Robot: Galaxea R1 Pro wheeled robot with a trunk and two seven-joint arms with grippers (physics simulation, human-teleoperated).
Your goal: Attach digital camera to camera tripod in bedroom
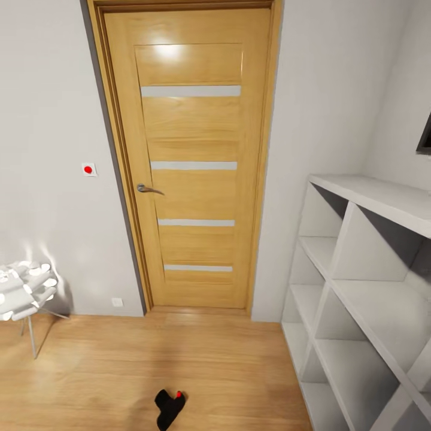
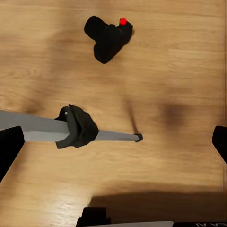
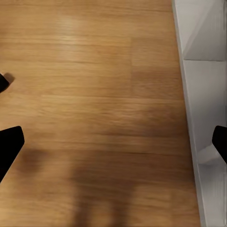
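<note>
A: Where's the camera?
B: On the floor, at 12 o'clock in your left wrist view, beyond the tripod leg. Left claw is released, nearer than the right.
A: Right claw?
B: Released too, over bare floor beside the shelves.

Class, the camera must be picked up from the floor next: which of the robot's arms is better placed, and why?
Probably the left. Its wrist view looks down on the camera lying on the wood floor beside a tripod leg. The right wrist view has floor and the white shelves.
</note>
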